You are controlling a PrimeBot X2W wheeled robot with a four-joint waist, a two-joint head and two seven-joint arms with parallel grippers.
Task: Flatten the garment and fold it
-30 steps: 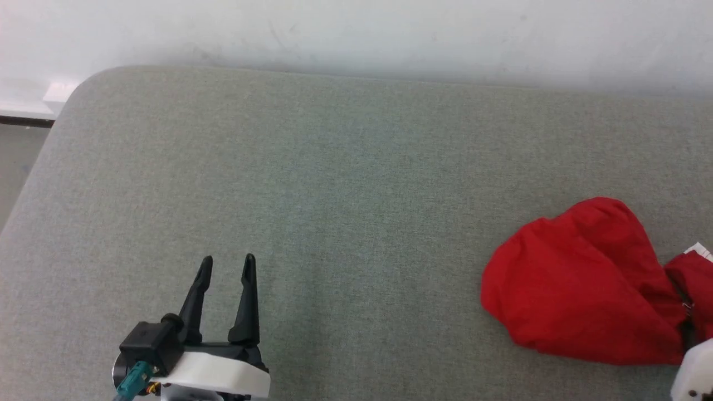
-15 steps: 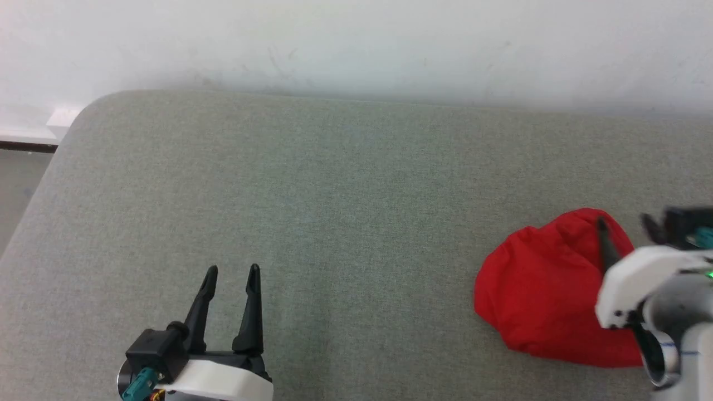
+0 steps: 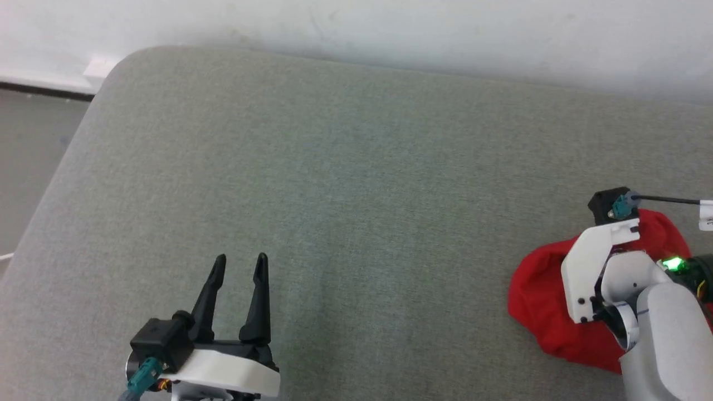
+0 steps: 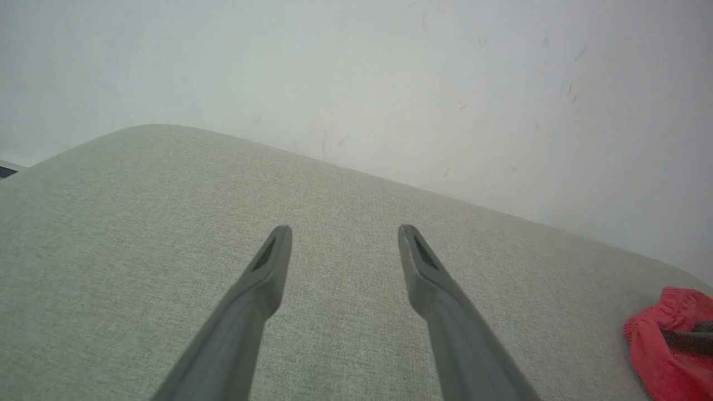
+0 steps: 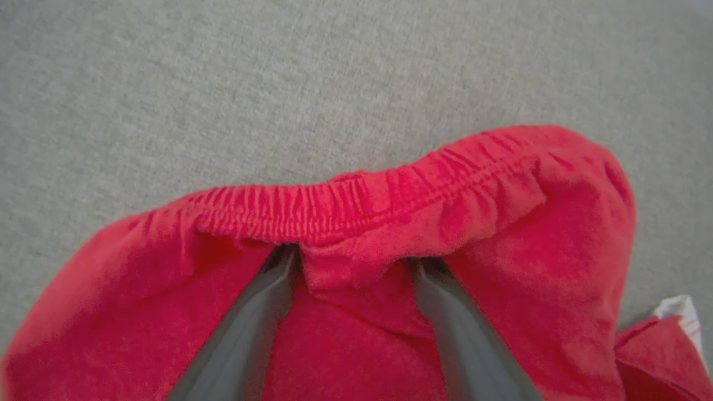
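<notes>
Red garment (image 3: 537, 301) bunched on grey cushion (image 3: 356, 167); R gripper (image 5: 355, 259) spread, tips under waistband (image 5: 356, 200), no grip. L gripper (image 3: 240, 266) spread, empty.

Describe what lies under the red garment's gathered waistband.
Two open fingers of the right end effector reach under the waistband of the garment, over more red cloth. Their tips are hidden beneath it.
</notes>
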